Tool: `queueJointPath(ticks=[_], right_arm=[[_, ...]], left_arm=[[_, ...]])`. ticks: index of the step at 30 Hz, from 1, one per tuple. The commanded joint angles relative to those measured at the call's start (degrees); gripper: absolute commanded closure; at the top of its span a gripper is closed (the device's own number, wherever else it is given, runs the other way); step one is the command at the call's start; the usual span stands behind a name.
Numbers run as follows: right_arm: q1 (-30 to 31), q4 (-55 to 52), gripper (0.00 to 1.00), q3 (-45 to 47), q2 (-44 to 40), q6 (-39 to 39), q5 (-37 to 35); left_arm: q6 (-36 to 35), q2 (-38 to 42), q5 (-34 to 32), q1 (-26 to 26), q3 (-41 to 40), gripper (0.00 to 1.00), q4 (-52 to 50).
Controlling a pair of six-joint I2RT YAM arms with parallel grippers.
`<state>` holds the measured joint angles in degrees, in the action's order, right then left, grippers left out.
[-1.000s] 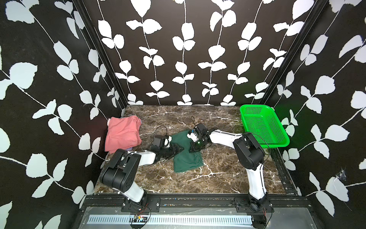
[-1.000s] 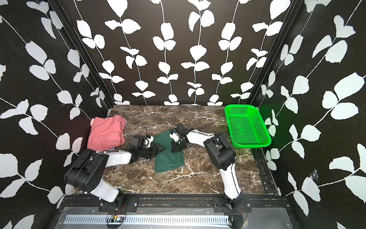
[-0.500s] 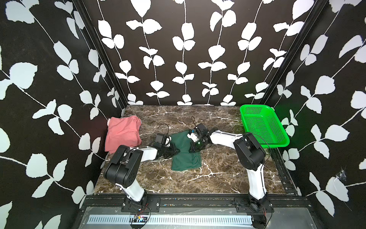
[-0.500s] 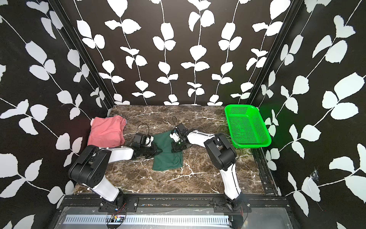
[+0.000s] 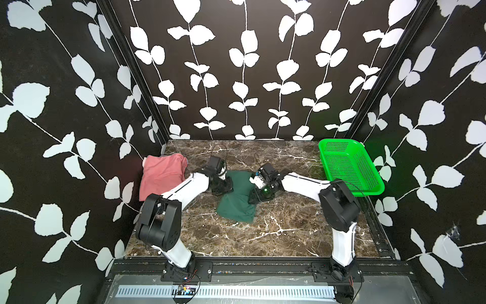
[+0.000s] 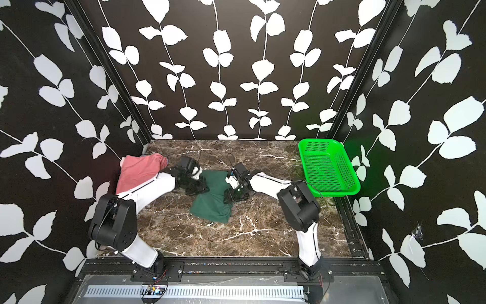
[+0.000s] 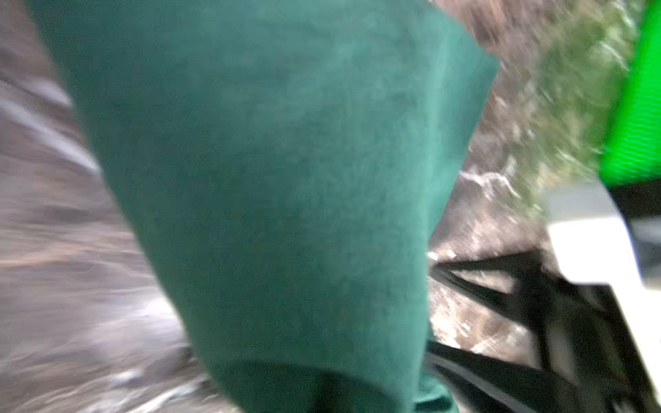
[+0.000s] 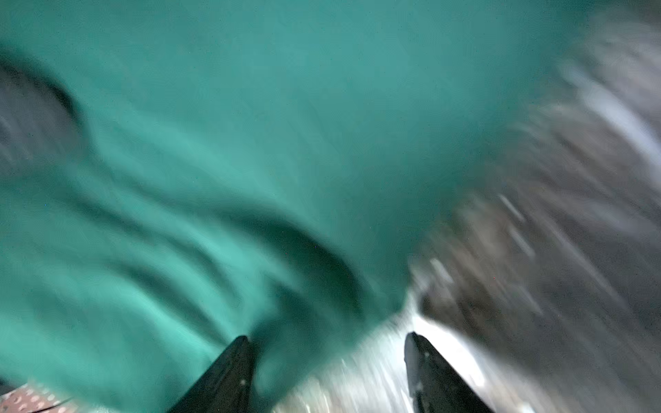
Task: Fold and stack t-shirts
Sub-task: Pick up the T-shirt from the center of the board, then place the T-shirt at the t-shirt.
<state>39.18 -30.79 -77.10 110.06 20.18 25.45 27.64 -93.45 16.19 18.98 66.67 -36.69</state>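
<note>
Progress looks about half made to me. I count 12 o'clock as the back wall and 6 o'clock as the rail [image 5: 263,268] where both arms are fixed.

At 9 o'clock, at the edge of the bench [image 5: 276,231], the salmon-pink t-shirt [image 5: 160,173] lies folded, a little lumpy. The dark green t-shirt [image 5: 236,204] lies flat in the middle, folded to a long narrow shape that runs roughly from 12 toward 6. It is apart from the pink one, so nothing is stacked yet. I judge that it needs one more fold and then must go on top of the pink one.

The left claw [image 5: 226,187] sits at the 9 o'clock edge of the green cloth. In its wrist view the cloth covers the place of the fingers, so I cannot tell how wide it stands or whether it grips. The right claw [image 5: 253,197] sits at the 3 o'clock edge. Its two dark fingers [image 8: 229,375] stand clearly apart, with a cloth edge and bare bench between them, and they pinch nothing.

The bench is dark brown stone with white veins. A bright green basket [image 5: 347,168] stands empty at 2 o'clock. The walls [image 5: 236,79] on three sides are black with white leaves on thin stems. Both wrist views are blurred.
</note>
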Motion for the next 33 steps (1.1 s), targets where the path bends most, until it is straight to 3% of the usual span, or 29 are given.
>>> queueJointPath(ticks=[1, 8, 11, 15, 19, 23, 28, 30, 32, 33], right_arm=[[-1.55, -9.3, 0.35, 4.07, -8.79, -1.21, -7.25], [-6.07, -13.41, 0.47, 11.68, -21.81, -4.05, -10.3], [-6.95, -14.29, 0.57, 15.36, -24.6, -4.71, -10.95], [-7.49, -14.1, 0.61, 19.97, -27.42, -4.15, -10.43], [-7.83, -13.63, 0.62, 22.23, -29.22, -3.62, -10.23], [-7.91, -14.06, 0.62, 22.32, -29.51, -3.84, -9.77], [-7.95, -13.69, 0.4, 21.6, -29.16, -3.53, -8.15], [-7.99, -13.57, 0.18, 21.32, -28.74, -3.27, -7.77], [-8.04, -13.54, 0.03, 21.2, -28.41, -3.04, -7.68], [-8.03, -13.47, 0.01, 21.33, -28.43, -2.83, -7.52]], left_arm=[[-8.12, -2.64, -10.8, -1.98, 7.74, 1.0, -18.34], [-12.81, -11.02, -24.11, -4.95, 23.4, 1.0, -36.55], [-13.38, -12.6, -25.41, -7.69, 26.7, 1.0, -38.71], [-14.48, -13.0, -25.63, -12.37, 31.08, 1.0, -39.64], [-17.44, -11.2, -20.19, -19.21, 32.6, 1.0, -35.61], [-19.45, -10.23, -6.58, -28.32, 31.41, 1.0, -29.6], [-23.49, -12.61, 2.31, -33.63, 33.8, 1.0, -27.79], [-24.1, -13.97, 3.76, -35.44, 35.42, 1.0, -28.69], [-24.51, -14.29, 4.88, -37.13, 35.96, 1.0, -28.03], [-24.69, -14.55, 4.91, -37.99, 36.46, 1.0, -27.94]])
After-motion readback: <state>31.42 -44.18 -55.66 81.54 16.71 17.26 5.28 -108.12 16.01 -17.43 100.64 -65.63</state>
